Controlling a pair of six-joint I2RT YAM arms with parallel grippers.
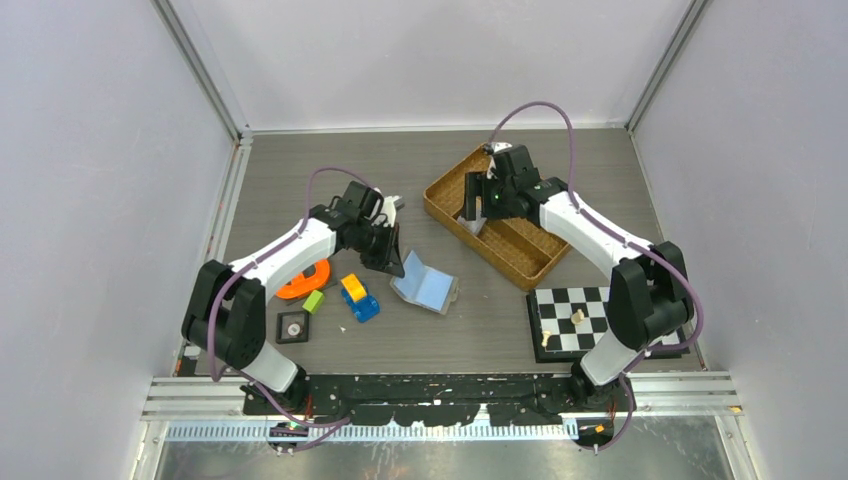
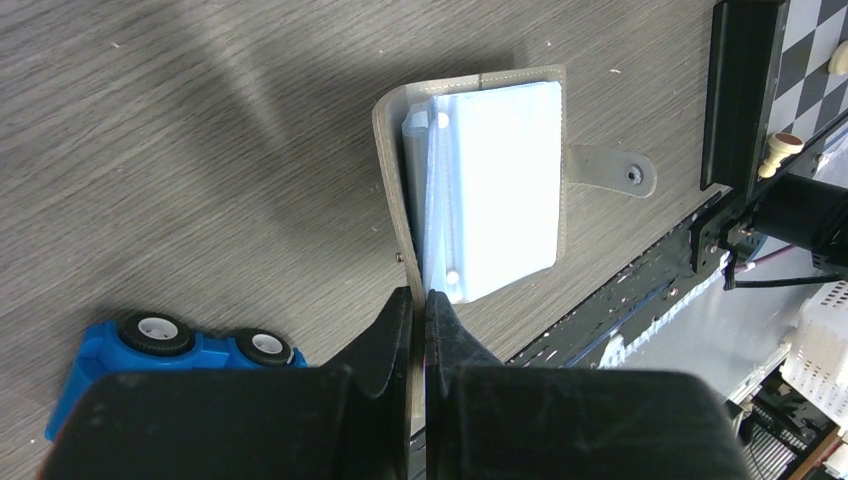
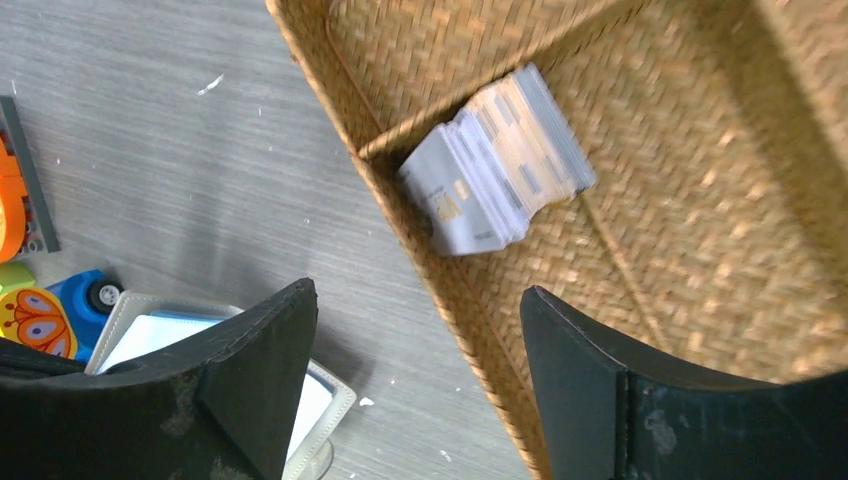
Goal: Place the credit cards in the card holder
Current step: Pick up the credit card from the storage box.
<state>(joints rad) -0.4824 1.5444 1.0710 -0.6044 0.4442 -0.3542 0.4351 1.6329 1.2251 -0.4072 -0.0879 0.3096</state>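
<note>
With the left claw (image 2: 420,295) clamped on the grey cover edge of the card holder (image 2: 500,180), open at centre frame on the tabletop (image 2: 200,150). With the right claw (image 3: 418,292) spread wide above the basket (image 3: 700,220), credit cards (image 3: 495,160) stacked in a compartment corner, upper middle of frame.

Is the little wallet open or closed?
Open. The card holder shows its light blue inside, its snap tab lies unfastened, and the left gripper pinches its cover edge.

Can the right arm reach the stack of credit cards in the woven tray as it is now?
Probably yes. The right claw hangs open above the credit cards, and nothing covers them. They lie tight in a corner of the tray, which may hinder one finger.
</note>
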